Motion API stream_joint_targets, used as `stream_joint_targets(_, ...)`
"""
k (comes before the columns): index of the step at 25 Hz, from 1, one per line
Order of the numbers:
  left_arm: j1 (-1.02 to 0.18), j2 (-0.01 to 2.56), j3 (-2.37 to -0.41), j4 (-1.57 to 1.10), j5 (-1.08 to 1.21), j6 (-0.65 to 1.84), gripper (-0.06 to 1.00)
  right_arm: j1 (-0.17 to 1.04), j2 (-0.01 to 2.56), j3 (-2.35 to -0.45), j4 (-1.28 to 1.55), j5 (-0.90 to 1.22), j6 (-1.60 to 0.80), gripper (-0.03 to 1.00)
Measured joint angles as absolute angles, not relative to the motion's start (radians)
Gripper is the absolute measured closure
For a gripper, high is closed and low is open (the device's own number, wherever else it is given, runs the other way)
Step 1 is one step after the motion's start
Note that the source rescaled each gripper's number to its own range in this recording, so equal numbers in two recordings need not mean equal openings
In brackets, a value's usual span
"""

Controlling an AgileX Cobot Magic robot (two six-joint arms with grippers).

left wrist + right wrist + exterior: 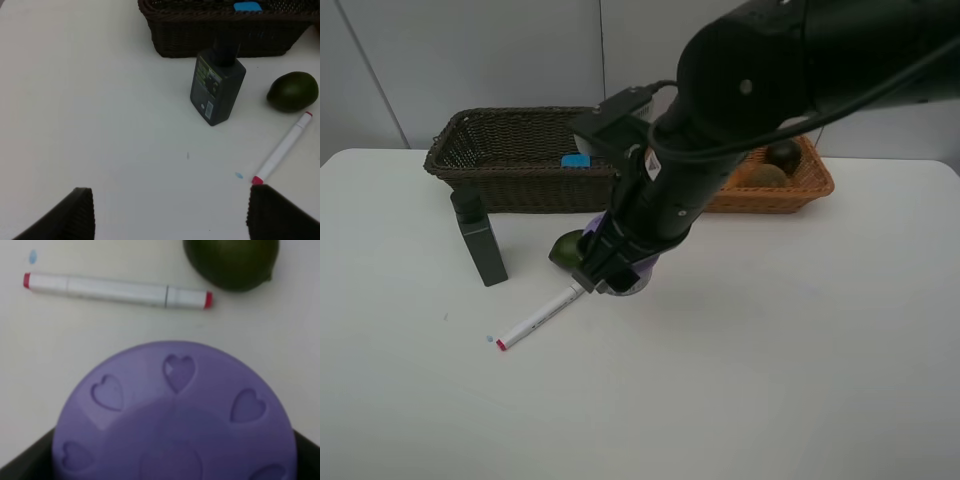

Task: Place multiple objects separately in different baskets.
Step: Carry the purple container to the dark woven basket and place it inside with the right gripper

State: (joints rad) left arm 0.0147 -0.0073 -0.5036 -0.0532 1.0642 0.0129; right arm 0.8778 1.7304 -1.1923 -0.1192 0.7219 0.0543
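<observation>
Purple-lidded jar [175, 415] sits clamped in the right jaws, green lime [230, 262] and white marker [117, 290] near it; left jaws stand apart.

Table [770, 350] with bottle [480, 240], lime [565, 250], marker [540, 320]

I see a purple-lidded jar [175, 415], heart-patterned, in my right hand [605, 272]; beside it a white red-tipped marker [115, 290], green lime [230, 260].

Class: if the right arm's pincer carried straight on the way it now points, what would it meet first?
The purple-lidded jar. Its heart-embossed lid lies directly ahead of the right pincer, filling the space between the jaws. Whether the pincer already grips the jar is unclear.
</observation>
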Motion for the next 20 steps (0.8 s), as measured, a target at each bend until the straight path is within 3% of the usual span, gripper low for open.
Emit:
stream_joint_targets(10,0.015,-0.007,-0.504,-0.053,1.064,0.013,0.13,0.869,1.763,-1.52,-0.33,0.78,0.058,0.21)
stream_joint_targets(20,0.015,-0.007,-0.504,-0.053,1.064,0.013,0.13,0.784,1.967,-1.841,-0.316,0.763,0.058,0.21)
